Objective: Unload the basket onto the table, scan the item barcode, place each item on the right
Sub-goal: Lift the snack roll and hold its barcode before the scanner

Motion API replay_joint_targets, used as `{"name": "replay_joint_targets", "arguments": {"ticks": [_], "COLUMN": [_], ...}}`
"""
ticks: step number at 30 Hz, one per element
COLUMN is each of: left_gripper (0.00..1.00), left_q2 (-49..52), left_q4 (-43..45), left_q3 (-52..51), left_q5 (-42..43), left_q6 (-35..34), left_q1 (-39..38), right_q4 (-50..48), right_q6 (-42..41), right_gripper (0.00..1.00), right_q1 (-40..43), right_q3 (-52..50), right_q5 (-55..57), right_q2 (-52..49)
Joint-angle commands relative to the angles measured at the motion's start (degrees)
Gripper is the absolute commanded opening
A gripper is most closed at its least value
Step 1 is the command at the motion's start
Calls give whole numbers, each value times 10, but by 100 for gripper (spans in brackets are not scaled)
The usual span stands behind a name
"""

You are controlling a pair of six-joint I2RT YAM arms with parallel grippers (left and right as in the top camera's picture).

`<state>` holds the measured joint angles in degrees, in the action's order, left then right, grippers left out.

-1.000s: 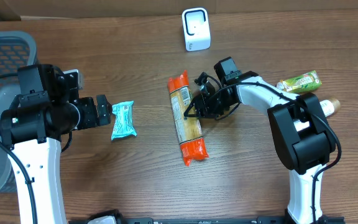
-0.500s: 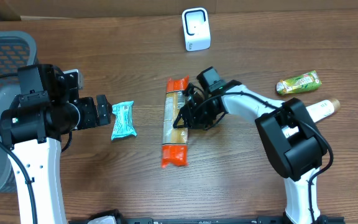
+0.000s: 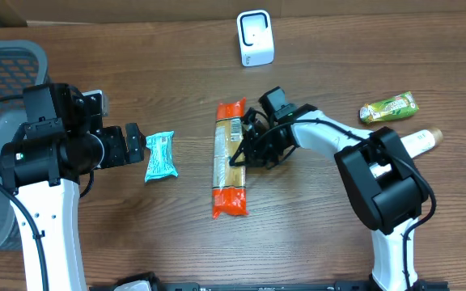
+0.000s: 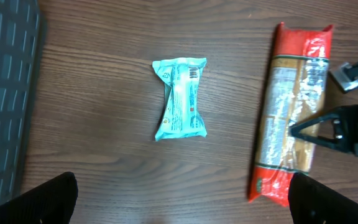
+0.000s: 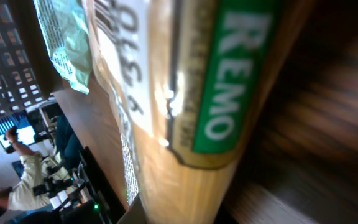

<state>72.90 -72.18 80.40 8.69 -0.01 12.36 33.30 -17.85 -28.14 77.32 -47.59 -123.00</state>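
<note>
Pasta packet pinched at mid-table, lying flat on the wood.
Right gripper is clenched on its right edge; left gripper gapes wide, high above the table, near a teal snack packet.

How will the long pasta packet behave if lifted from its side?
Probably stiff: the pasta packet lies long and straight. Held near mid-length by the right tool, it should balance. Its shiny wrapper might slip.

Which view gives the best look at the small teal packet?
Left wrist: the teal packet lies whole and centred, print side up. Overhead shows it small, just beyond the open left gripper. Right wrist is filled by the pasta pack; only part of it shows at upper left.
</note>
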Motion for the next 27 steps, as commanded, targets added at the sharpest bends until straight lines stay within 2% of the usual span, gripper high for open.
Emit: {"name": "replay_joint_targets", "arguments": {"ticks": [1, 9, 14, 20, 24, 27], "left_gripper": [100, 99, 99, 99, 99, 100], "left_q2": [-2, -2, -2, -2, -2, -2], "left_q4": [2, 2, 2, 2, 2, 2], "left_q3": [11, 11, 11, 11, 11, 11], "left_q5": [-3, -3, -3, -3, -3, -3], "left_q6": [2, 2, 2, 2, 2, 2], "left_q1": [-4, -4, -4, -4, -4, -4], "right_q4": [16, 65, 84, 86, 87, 134], "right_q6": [46, 151, 152, 151, 103, 93], "right_gripper": [4, 4, 4, 4, 3, 3], "right_q1": [36, 50, 50, 50, 50, 50], "right_q3": [-3, -3, -3, -3, 2, 48], "right_q5": [-16, -68, -68, -58, 43, 159], "right_q2": [67, 225, 311, 361, 364, 362]}}
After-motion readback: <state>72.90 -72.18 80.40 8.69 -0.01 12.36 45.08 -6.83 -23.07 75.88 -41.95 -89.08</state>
